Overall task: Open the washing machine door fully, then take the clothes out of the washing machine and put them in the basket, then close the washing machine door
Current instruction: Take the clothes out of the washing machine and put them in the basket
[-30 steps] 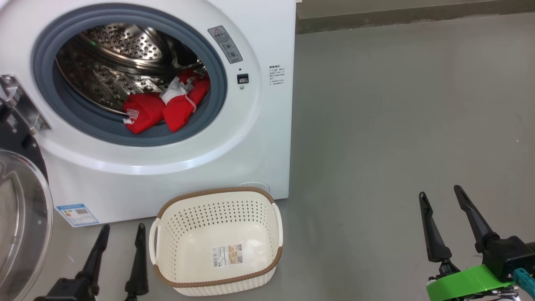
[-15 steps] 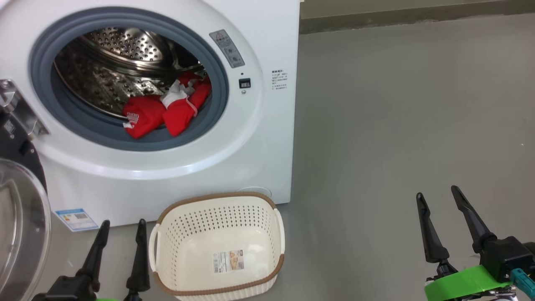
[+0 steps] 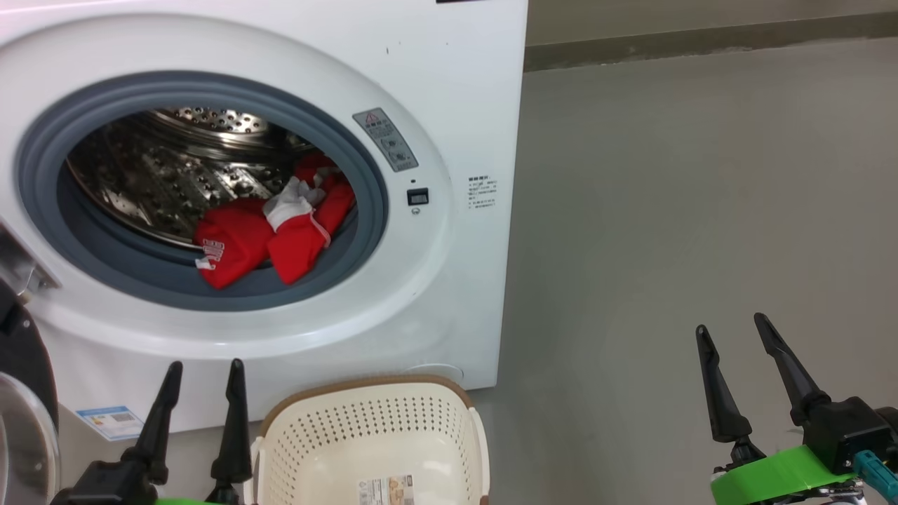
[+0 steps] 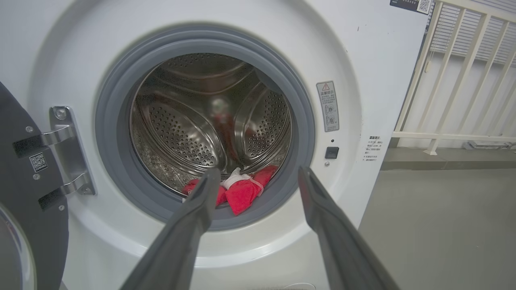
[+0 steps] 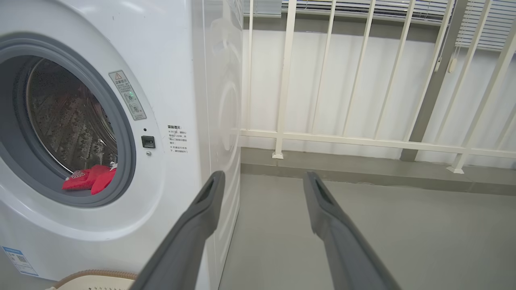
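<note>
Camera has shifted toward the washing machine [image 3: 463, 294]; unloading starts: left gripper [image 3: 205, 365] and right gripper [image 3: 731, 322] gape empty; next, reach the clothes [image 3: 266, 242] inside it.

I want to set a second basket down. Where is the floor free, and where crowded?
Free: the grey floor right of the washing machine, back to the railing. Crowded: before the machine, where the basket stands beside the left gripper, with the open door at the left.

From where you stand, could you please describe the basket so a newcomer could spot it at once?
Find the big white washing machine with its round grey-ringed opening. On the floor just in front of it, below that opening, sits the basket. It alone is cream perforated plastic with a brown rim.
</note>
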